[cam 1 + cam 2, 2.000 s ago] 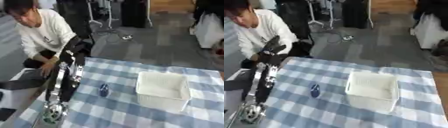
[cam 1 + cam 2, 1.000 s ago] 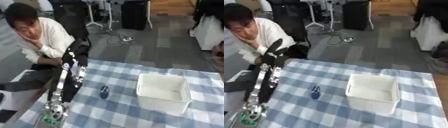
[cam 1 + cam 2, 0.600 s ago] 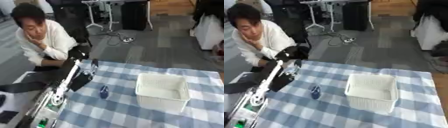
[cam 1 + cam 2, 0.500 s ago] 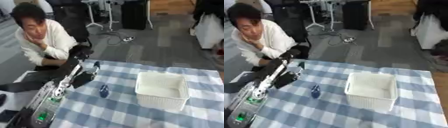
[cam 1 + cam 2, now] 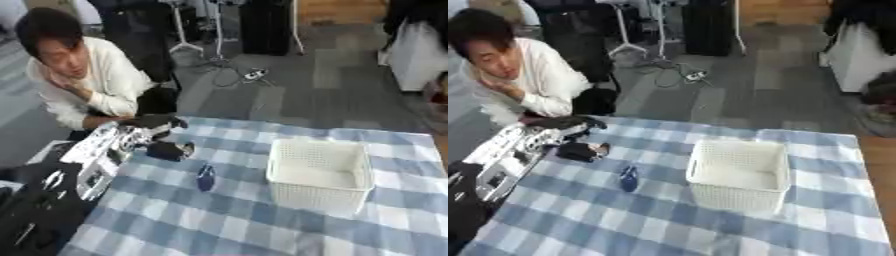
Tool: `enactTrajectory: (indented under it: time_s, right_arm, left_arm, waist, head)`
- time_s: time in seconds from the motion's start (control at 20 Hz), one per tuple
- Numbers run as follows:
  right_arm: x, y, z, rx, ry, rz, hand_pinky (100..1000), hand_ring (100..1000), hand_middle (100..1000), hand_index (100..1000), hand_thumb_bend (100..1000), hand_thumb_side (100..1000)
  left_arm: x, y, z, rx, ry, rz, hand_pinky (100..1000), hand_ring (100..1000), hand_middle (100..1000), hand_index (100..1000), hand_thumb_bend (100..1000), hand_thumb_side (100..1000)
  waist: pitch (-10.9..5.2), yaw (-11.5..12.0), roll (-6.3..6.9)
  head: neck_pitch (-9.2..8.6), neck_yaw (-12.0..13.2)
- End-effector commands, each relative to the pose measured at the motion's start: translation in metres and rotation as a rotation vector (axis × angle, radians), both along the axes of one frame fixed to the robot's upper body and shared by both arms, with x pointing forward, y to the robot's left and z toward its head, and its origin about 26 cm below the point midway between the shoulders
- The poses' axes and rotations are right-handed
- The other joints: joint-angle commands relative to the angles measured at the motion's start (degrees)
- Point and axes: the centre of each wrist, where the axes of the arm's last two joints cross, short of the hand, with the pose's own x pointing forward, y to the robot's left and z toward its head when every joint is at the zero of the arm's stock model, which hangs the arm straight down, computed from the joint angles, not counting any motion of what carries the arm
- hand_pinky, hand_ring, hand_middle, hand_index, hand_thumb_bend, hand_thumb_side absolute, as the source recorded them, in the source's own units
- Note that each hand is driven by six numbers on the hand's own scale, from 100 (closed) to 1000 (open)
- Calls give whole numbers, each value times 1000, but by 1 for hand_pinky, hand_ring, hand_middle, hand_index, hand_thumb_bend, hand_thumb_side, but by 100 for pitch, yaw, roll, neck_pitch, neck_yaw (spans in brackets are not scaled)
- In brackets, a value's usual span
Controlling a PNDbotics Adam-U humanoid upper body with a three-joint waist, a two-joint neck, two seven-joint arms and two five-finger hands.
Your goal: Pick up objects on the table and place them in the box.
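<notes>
The small dark blue object (image 5: 206, 178) is judged light and rigid; it is best pinched across its narrow middle. At its ten o'clock, the left hand (image 5: 166, 150) is seen; it is not clenched. The white box (image 5: 318, 172) stands at three o'clock.

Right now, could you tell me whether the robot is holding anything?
Nothing is held: the left hand hangs apart from the small blue object on the table.

Blue-and-white checked tablecloth (image 5: 262, 225), white perforated box (image 5: 319, 172), small dark blue object (image 5: 206, 177), black left hand (image 5: 162, 135) on silver-and-black arm (image 5: 96, 160).
</notes>
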Motion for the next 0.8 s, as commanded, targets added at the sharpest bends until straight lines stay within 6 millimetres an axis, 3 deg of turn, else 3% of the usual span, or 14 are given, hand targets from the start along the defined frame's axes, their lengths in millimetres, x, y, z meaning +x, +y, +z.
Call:
enactTrajectory:
  time_s: [0.05,0.3,0.5,0.55,0.6,0.65,0.7,0.8]
  right_arm:
    - [-3,1,7,-22,-23,3,529,516,570,645,244,1000]
    - [-3,3,7,-40,-19,18,529,516,570,646,246,1000]
    - [-3,3,8,-43,-18,26,529,516,570,647,246,1000]
    - [-3,3,8,-43,-18,27,529,515,570,647,245,1000]
    - [-3,3,8,-43,-19,29,529,515,570,647,245,1000]
    - [-3,3,8,-43,-19,30,529,516,570,647,246,1000]
    - [-3,4,8,-43,-19,31,529,515,570,647,246,1000]
    - [-3,4,8,-45,-19,33,529,516,570,647,246,1000]
  left_arm:
    - [9,17,7,17,62,32,782,904,1000,1000,836,635]
    - [26,23,-3,56,193,67,764,901,1000,1000,807,630]
    - [39,24,-12,74,267,99,768,914,1000,1000,896,606]
    - [41,24,-15,74,278,104,743,910,1000,1000,1000,590]
    - [43,23,-17,75,289,109,746,911,1000,1000,1000,593]
    - [44,23,-18,77,296,112,740,910,1000,1000,1000,517]
    - [46,21,-19,78,303,112,748,914,1000,1000,1000,499]
    - [49,18,-22,70,327,112,762,926,1000,1000,1000,503]
  waist:
    - [-85,-8,-3]
    - [-70,-37,1]
    - [-67,-55,1]
    - [-66,-60,1]
    - [-65,-65,1]
    - [-64,-69,2]
    - [-63,-73,3]
    - [-60,-82,3]
  head:
    - [-79,35]
    - [-293,23]
    - [-426,21]
    - [-433,23]
    - [-434,23]
    - [-428,24]
    - [-418,23]
    - [-401,27]
